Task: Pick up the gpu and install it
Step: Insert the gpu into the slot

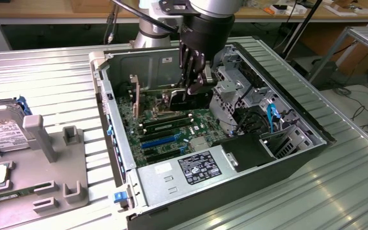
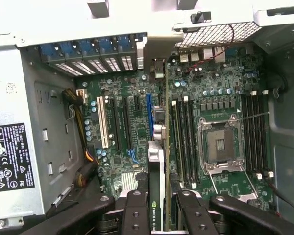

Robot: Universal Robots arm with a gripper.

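In the exterior view, the black two-fingered tool (image 1: 193, 88) reaches down into the open black and silver computer case (image 1: 117, 143), which lies on its side on the ribbed metal bench (image 1: 43, 81). It pinches the gpu (image 1: 187, 99), a flat green card with a black cooler block and a silver end bracket. The card hangs upright over the far part of the green motherboard (image 1: 171, 129), towards the exterior view's left of the silver drive cage (image 1: 232, 91). I cannot tell from here whether its lower edge touches a slot.

In the wrist view, the tool (image 2: 159, 205) grips the gpu (image 2: 157, 166) edge-on, one black finger on each face. The card runs nearly along the long blue expansion slot (image 2: 148, 112), between the white slot (image 2: 103, 125) and the empty square processor socket (image 2: 220, 144).

The step appears to be seating the card. To do it well, I judge the card's edge must sit squarely over the blue slot along its whole length, the bracket must meet the open gap in the rear slot covers (image 2: 95, 54), and the push should go straight down with no tilt, lest one end bind or the nearby memory clips be struck
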